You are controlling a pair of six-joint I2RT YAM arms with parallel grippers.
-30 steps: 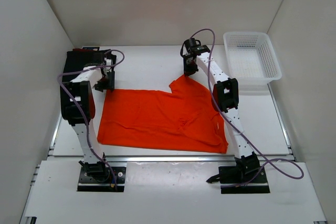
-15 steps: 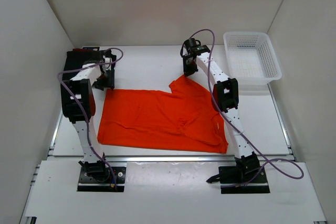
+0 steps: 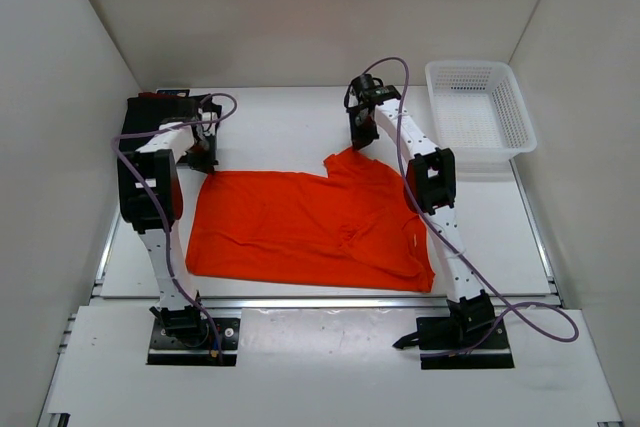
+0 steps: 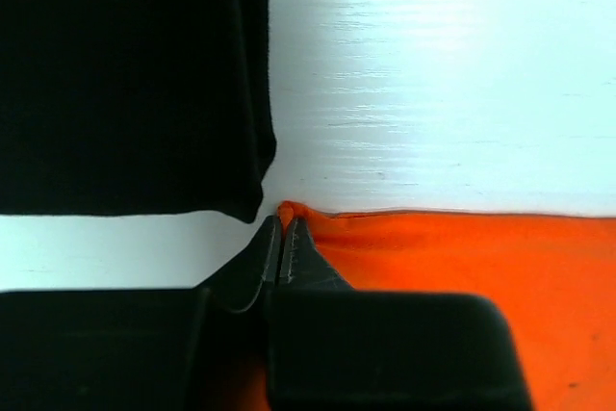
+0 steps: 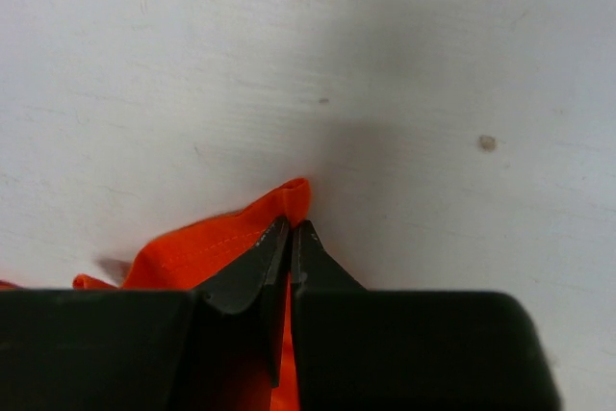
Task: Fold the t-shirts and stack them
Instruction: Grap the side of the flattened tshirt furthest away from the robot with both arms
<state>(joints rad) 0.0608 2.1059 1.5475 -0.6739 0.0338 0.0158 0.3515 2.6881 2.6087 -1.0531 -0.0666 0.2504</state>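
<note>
Orange t-shirt (image 3: 310, 227) of bright, soft, plain cloth with short sleeves lies spread nearly flat across the middle of the smooth white table (image 3: 270, 127). Its body forms a broad rectangle with shallow ripples. One sleeve juts toward the far side near the right arm, where the fabric rises into a small peak.

At the shirt's far left corner, the left gripper (image 4: 280, 223) has its two slim dark fingers pressed together, tips meeting on the very point of the hem. A small nub of orange pokes out just past them, and the hem runs off to the right as a straight, slightly rolled edge.

Just beyond that corner, near but not touching it, sits a black folded cloth (image 4: 125, 74). It is matte and thick, with a rounded soft corner and a layered side edge.

The right gripper (image 5: 290, 226) is likewise closed tight, pinching a bunched fold of the orange sleeve. The fabric stands up in a narrow crease between the tapered tips, with stitching visible along the hem. The table around it shows faint scuffs and specks.

A white plastic mesh basket (image 3: 480, 112), rectangular with perforated walls, stands at the far right of the table, well apart from the shirt
</note>
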